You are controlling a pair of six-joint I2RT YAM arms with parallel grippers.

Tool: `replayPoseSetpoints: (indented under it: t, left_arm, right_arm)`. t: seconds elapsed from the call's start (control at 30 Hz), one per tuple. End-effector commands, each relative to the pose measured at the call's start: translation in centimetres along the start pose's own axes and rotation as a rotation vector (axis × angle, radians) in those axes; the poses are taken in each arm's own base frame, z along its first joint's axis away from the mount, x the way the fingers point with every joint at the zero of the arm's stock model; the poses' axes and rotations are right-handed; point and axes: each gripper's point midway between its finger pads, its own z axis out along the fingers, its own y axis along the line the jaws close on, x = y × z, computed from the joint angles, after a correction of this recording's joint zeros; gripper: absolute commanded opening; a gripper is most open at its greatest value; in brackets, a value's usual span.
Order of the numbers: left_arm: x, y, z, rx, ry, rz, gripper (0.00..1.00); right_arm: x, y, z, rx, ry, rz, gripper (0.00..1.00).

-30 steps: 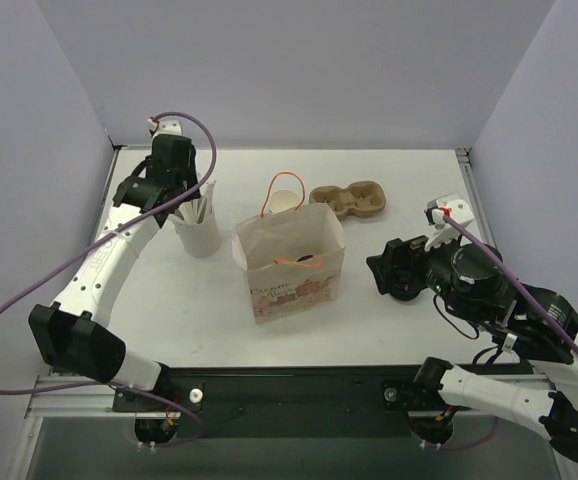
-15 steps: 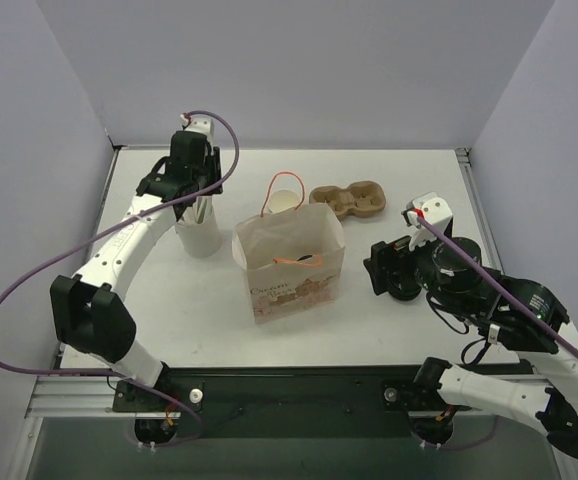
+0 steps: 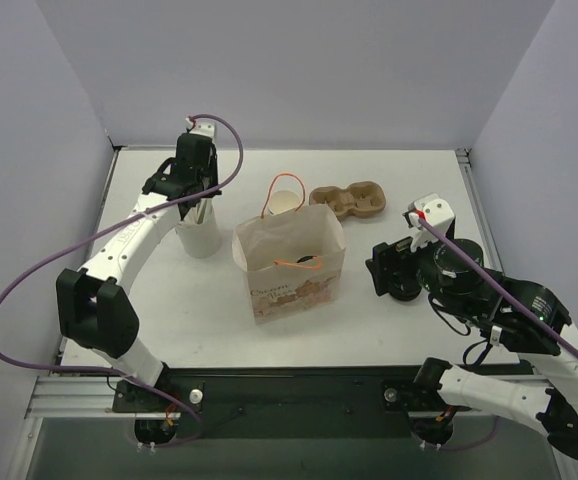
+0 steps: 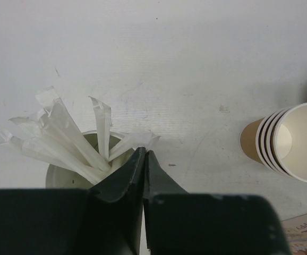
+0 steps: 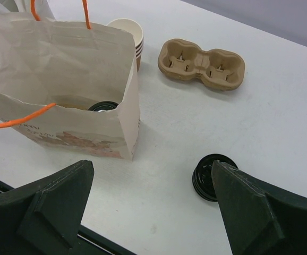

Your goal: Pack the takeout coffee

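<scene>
Inside the pale kraft-paper bag with orange cord handles (image 5: 63, 64), standing open and upright at the middle of the white table (image 3: 169, 310), sits the takeout coffee (image 5: 103, 106). Only the glossy round black plastic lid shows over the bag's creased front wall, with a strip of tan beside it. The bag's lower front carries a faded brown print.

Just behind the bag stands a nested stack of tan paper cups (image 4: 291, 141), white and smooth inside, their rolled rims stepped one over another. Beside them lies a moulded brown pulp carrier with two wells (image 5: 201, 64), both wells bare and each cut with crossed slots. A short loose stack of black ridged lids (image 5: 214, 176) rests flat on the table to the right of the bag, apart from it.

At the far left a white paper cup (image 4: 63, 175) holds a fan of straws in crinkled white paper wrappers (image 4: 63, 138), which splay out over its rim. The left gripper (image 4: 144, 155) hangs right above this cup, its dark fingers drawn together with only a hairline between them. One wrapper's end lies at their tips, but whether it is pinched is unclear. The right gripper (image 5: 152, 170) hovers above the lids, jaws spread wide and holding nothing.
</scene>
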Motion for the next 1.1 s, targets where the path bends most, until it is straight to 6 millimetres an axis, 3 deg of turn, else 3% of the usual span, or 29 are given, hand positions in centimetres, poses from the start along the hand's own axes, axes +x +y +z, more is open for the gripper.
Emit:
replayPoseSetpoints:
  t: [0.0,0.07,0.23,0.53,0.73,0.97,1.07]
  left_arm:
    - [-1.4,0.3,-0.7,-0.005,-0.055,0.021,0.05]
    - [-1.3,0.2,-0.9,0.002,-0.058,0.025,0.0]
    - [-2.5,-0.1,-2.2,0.035,-0.093,0.018,0.0]
    - [-5.4,0.2,-8.1,-0.02,-0.164,0.001,0.0]
    - [-7.8,0.2,-14.7,0.006,-0.263,-0.014,0.0]
    - [-11.5,1.0,-25.0,0.133,-0.446,-0.077,0.0]
    - [-12.7,0.1,-29.2,0.28,-0.515,-0.077,0.0]
  right_arm:
    - [-0.6,-0.9,-0.2,0.039,-0.015,-0.001,1.0]
    - [-0.6,-0.8,-0.3,0.037,-0.015,-0.003,1.0]
    - [-0.5,-1.0,-0.6,0.039,-0.018,0.007,1.0]
    - [-0.6,-1.4,-1.0,0.053,-0.028,0.032,1.0]
    - [-0.9,-1.3,-1.1,0.05,-0.032,0.051,1.0]
    - [-1.0,-1.5,-1.2,0.061,-0.037,0.079,1.0]
    - [-0.8,-1.5,-1.2,0.063,-0.035,0.078,1.0]
